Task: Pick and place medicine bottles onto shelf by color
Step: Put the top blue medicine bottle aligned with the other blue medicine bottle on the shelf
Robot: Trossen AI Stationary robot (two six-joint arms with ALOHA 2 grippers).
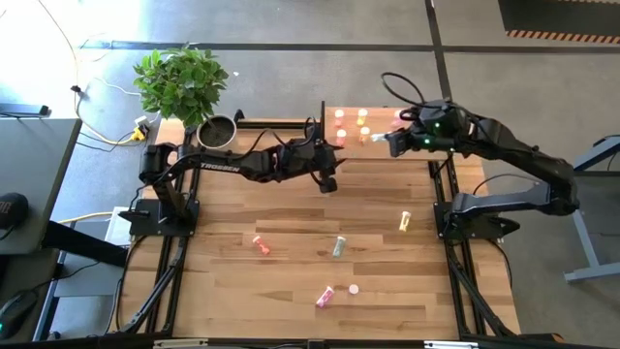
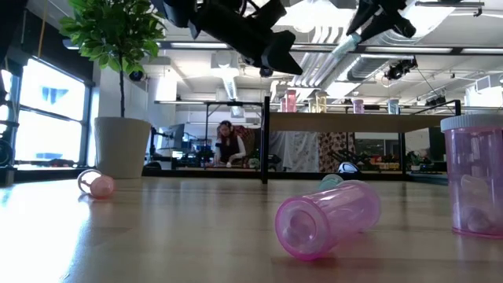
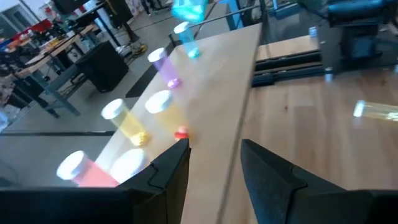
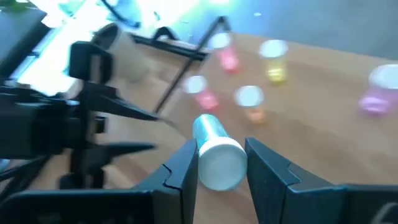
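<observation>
Pink bottle, nearest the low camera: I am seeing a pink bottle (image 2: 328, 218) lying on its side on the tabletop (image 1: 291, 281), with a second pink bottle (image 2: 474, 174) standing upright just beside it.
Loose bottles on the tabletop: I am counting a pale green bottle (image 1: 338, 247), an orange-red bottle (image 1: 261, 244) and a yellow bottle (image 1: 405, 221) lying well apart across the middle, all still off the shelf.
Left gripper: I am watching the left gripper (image 1: 327, 183) hovering above the tabletop just in front of the shelf's black panel (image 2: 265, 140); its fingers (image 3: 169, 167) are standing slightly parted and grasping nothing.
Right gripper: I am seeing the right gripper (image 4: 219, 163) hanging over the shelf's right part, its fingers (image 4: 185, 165) clenched on a pale green bottle (image 4: 216, 151) with a white cap pointing toward the wrist camera.
Shelf: I am looking at the shelf (image 3: 217, 74) at the far edge of the tabletop, carrying upright bottles: an orange-red one (image 3: 84, 169), a yellow one, two pink ones, a purple one and, farther along, a pale blue-green one (image 3: 186, 38).
Plant: I am noting a potted plant (image 1: 184, 89) at the tabletop's far left corner.
Room beyond: I am seeing a person (image 2: 228, 145) seated at a desk far behind the shelf.
</observation>
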